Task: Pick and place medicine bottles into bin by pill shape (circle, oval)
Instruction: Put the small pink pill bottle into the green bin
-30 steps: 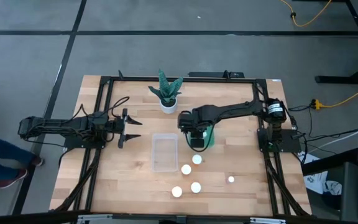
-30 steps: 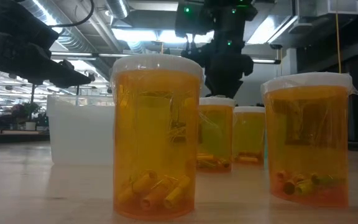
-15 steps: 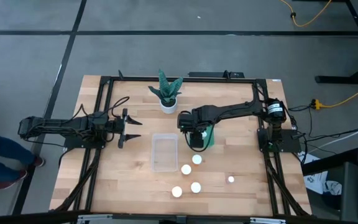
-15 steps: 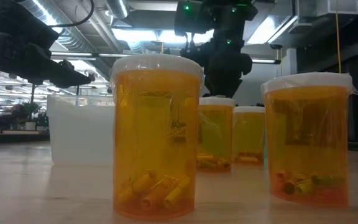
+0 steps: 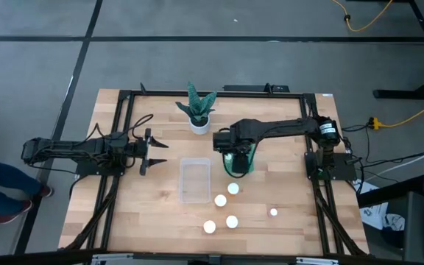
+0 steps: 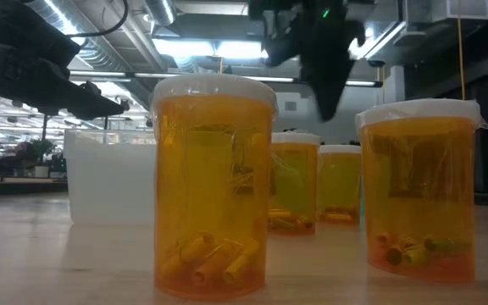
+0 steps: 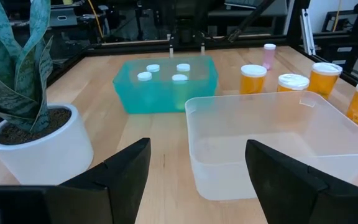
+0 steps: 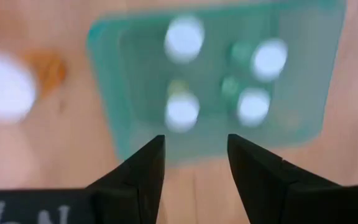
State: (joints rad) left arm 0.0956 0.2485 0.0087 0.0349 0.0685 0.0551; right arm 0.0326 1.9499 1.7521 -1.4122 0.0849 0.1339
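Observation:
Several orange medicine bottles with white caps stand upright on the table near its front, and a small one. In the low view they show close up. Several more bottles stand inside the green bin. My right gripper hangs open and empty above that bin, fingers pointing down. My left gripper waits open and empty left of the clear bin, which holds nothing that I can see.
A snake plant in a white pot stands at the back, left of the green bin; it also shows in the left wrist view. Bare wood lies at the front left and right of the table. A person's legs show off the table's left.
My right gripper has risen straight up from the green bin; in the low view it is higher and blurred. The bottles and both bins stand where they were.

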